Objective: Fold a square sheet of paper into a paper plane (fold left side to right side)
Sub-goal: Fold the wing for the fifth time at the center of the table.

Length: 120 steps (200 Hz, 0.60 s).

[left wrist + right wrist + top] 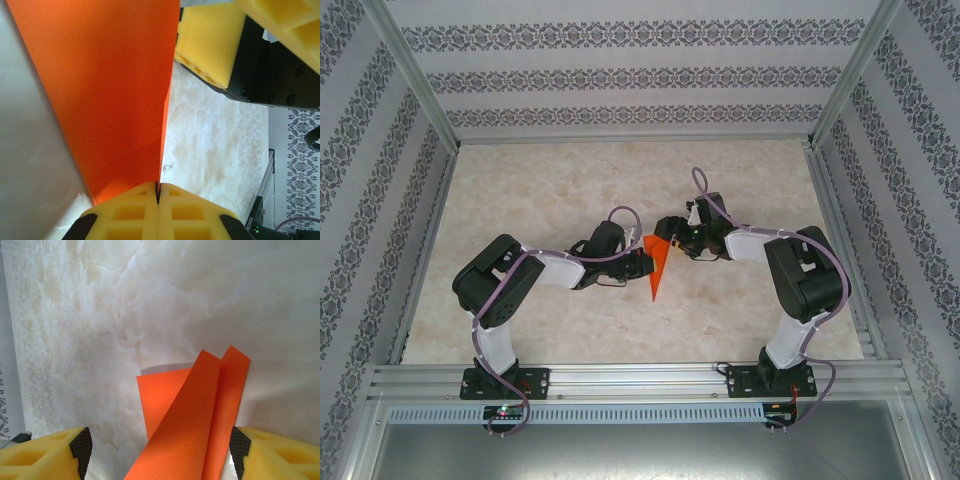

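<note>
Looking like pale marble, the counter (550,180) sits inside flowery walls (620,80). Mid-counter, the left end effector (158,199) pinches the orange paper plane (658,264); the right end effector (672,238), at its 1 o'clock, gapes around the paper.

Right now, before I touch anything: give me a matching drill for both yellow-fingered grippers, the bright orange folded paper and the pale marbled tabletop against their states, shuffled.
Things:
1. left gripper
2. right gripper
3. bright orange folded paper
4. pale marbled tabletop

States:
A. fingers apart, one on either side of the paper
B. tapers to a point toward the arm bases
C. fingers closed on the paper's edge
D. flat, beneath the paper

Pairs: 1-C, 2-A, 3-B, 4-D
</note>
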### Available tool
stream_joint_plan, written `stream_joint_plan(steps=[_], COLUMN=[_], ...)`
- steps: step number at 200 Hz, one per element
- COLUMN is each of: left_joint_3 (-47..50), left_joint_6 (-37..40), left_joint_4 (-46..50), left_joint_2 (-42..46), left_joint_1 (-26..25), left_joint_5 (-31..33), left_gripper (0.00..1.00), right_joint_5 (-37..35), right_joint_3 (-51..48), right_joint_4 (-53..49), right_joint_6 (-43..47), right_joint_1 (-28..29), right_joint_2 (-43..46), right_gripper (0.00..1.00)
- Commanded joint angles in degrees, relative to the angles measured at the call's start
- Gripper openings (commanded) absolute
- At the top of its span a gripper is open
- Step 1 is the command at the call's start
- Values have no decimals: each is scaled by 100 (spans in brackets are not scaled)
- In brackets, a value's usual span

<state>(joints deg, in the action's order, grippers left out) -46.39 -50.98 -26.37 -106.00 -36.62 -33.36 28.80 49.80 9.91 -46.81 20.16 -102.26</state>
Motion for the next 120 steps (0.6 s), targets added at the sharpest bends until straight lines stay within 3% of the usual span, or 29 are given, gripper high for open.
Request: stream_joint_plan(steps=[1,120], left_joint_3=[-98,-135], left_joint_6=[175,338], left_joint_4=[97,329], left_joint_2=[9,29], left_joint_1=[59,59], left_joint_5=[74,180], left_gripper=[6,5], right_joint_5=[116,-18], right_joint_3=[179,481], right_joint_4=[59,-483], right_joint_6=[-63,157], right_joint_1=[106,210], right_joint_2=[-153,-467], right_gripper=[75,74])
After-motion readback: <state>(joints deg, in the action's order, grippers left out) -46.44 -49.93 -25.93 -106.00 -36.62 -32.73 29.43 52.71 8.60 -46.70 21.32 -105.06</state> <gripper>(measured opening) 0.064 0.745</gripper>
